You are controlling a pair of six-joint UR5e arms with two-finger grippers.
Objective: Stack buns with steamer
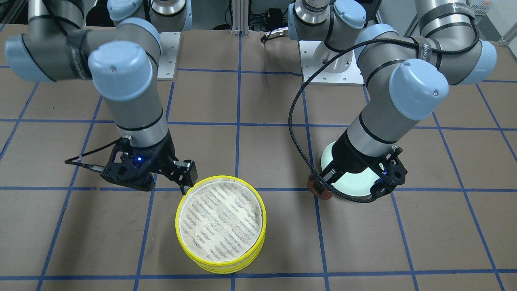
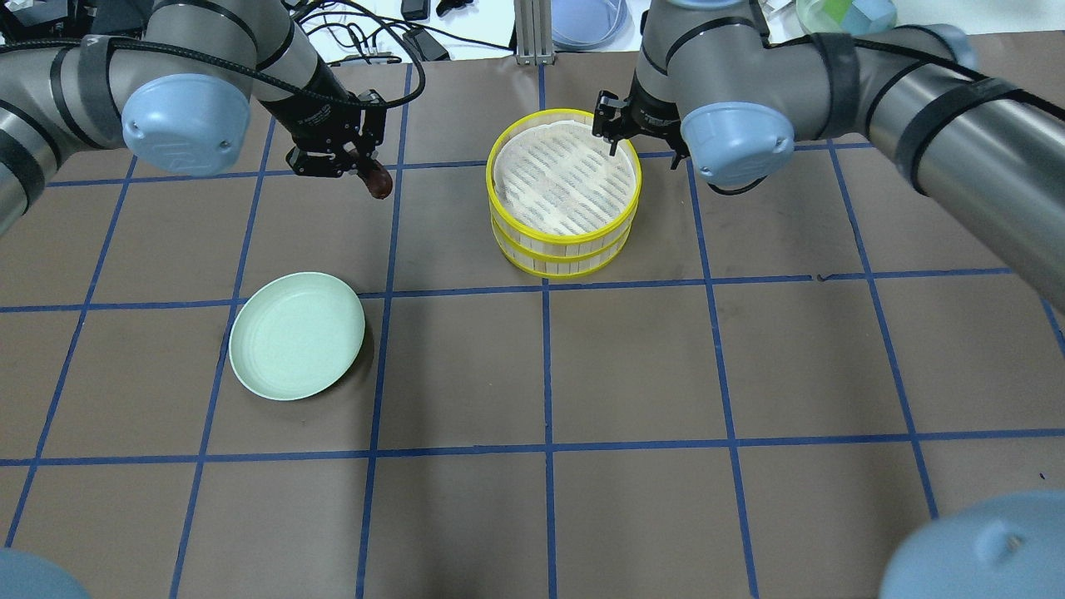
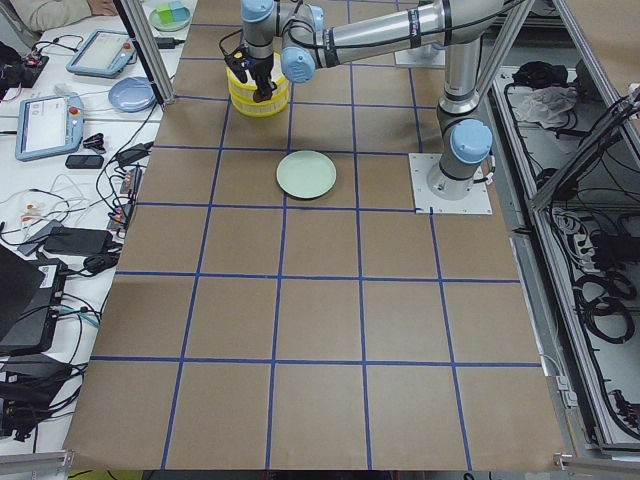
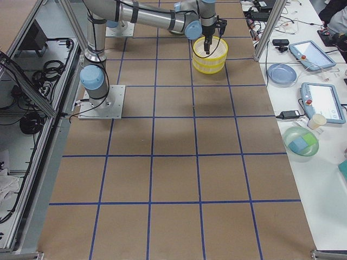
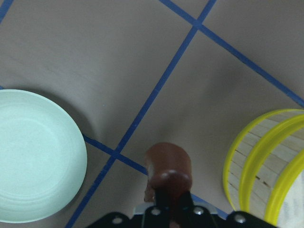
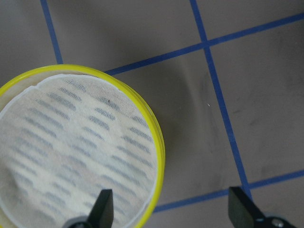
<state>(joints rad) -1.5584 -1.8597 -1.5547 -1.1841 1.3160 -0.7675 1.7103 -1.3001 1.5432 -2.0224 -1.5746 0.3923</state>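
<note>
I count two steamer trays (image 2: 556, 249), yellow-rimmed, one sitting on top of the other, and I use that stack as my reference. One bun (image 2: 379, 181), dark reddish-brown, is on the stack's left, and one pale green plate (image 2: 297, 335) is also left of the stack but further toward the robot. I count two arms and two grippers: one left gripper (image 2: 366, 166) on the bun's side of the stack, and one right gripper (image 2: 614, 137) at the stack's far rim.
</note>
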